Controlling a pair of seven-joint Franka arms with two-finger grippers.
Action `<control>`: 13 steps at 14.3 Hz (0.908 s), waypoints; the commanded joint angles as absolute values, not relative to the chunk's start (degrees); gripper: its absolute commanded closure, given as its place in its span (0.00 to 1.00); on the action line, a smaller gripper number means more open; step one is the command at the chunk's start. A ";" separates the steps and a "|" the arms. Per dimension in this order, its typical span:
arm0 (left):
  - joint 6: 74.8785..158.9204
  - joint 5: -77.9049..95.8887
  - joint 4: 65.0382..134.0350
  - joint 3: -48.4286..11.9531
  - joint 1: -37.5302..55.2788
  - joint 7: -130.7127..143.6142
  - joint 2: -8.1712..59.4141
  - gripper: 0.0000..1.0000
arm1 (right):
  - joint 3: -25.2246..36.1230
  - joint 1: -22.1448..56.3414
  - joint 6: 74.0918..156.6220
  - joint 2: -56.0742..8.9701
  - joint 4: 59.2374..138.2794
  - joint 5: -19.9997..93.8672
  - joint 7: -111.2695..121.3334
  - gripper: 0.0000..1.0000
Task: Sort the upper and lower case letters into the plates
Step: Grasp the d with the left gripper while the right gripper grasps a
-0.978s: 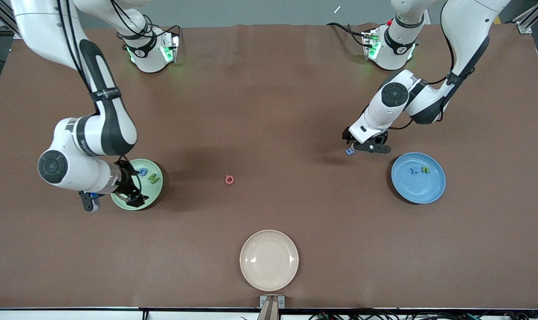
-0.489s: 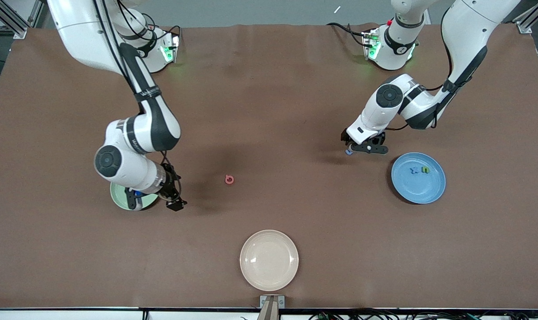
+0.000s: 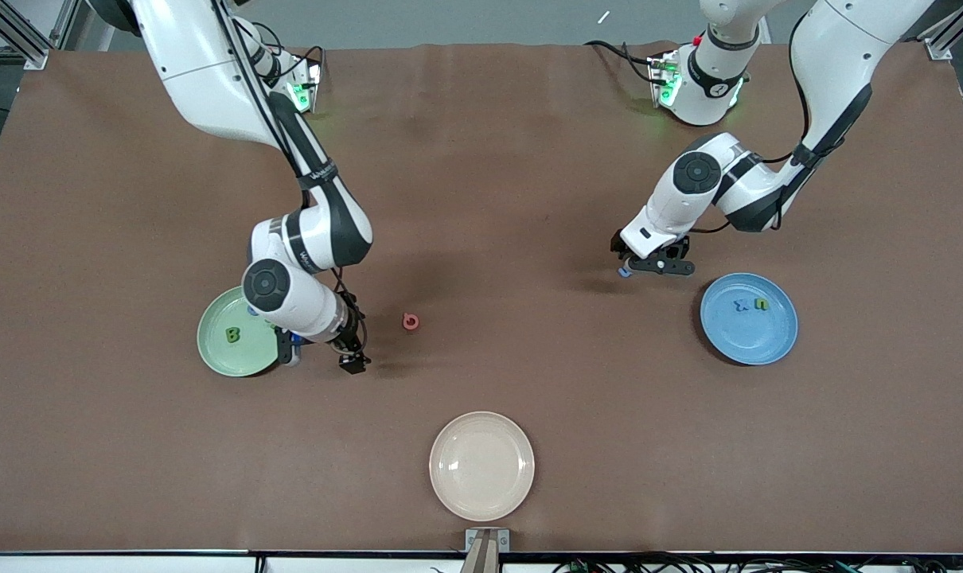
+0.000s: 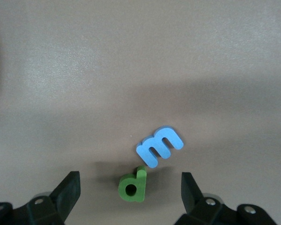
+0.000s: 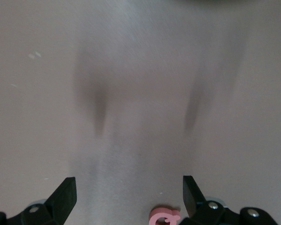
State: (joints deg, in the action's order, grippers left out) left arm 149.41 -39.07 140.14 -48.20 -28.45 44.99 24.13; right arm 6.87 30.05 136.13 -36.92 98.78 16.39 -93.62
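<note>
Front view: right gripper [image 3: 352, 356] hangs over bare table, jaws spread and holding nothing, pink letter [image 3: 411, 321] at its two o'clock, green plate [image 3: 219, 350] at its nine. Left gripper [image 3: 655, 267] is low over the blue m [image 4: 159, 146] and green d [image 4: 133, 185], jaws spread wide; blue plate [image 3: 724, 334] at its four o'clock.

Light fell evenly and fairly bright from overhead across the brown counter [image 3: 481, 199], with soft dark shadows pooling beneath both arms. Green indicator lamps glowed at the arm bases. The right wrist view was smeared by motion blur, its shadows streaked. The left wrist view stayed sharp, with gentle shadows under the letters.
</note>
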 commanded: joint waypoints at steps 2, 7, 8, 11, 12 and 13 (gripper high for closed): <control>148.45 -40.69 140.19 -48.34 -28.39 46.76 24.52 0.14 | 7.65 33.04 138.16 -38.41 98.17 15.03 -102.54 0.00; 148.45 -40.61 140.10 -48.25 -28.74 46.84 25.75 0.20 | 7.73 36.12 140.18 -39.90 98.26 13.37 -112.74 0.00; 148.45 -40.61 140.01 -48.34 -28.65 47.63 26.27 0.20 | 7.73 36.47 140.71 -40.25 98.35 12.05 -114.94 0.01; 148.36 -40.61 140.01 -48.34 -28.56 48.51 26.46 0.20 | 7.65 37.79 140.98 -41.13 98.26 9.41 -120.66 0.04; 148.36 -40.69 140.10 -48.25 -28.56 48.43 26.46 0.21 | 7.65 37.88 140.89 -41.22 98.26 9.14 -121.20 0.05; 148.36 -40.69 140.10 -48.25 -28.65 48.51 26.46 0.21 | 7.65 37.88 140.89 -41.22 98.26 9.14 -121.29 0.06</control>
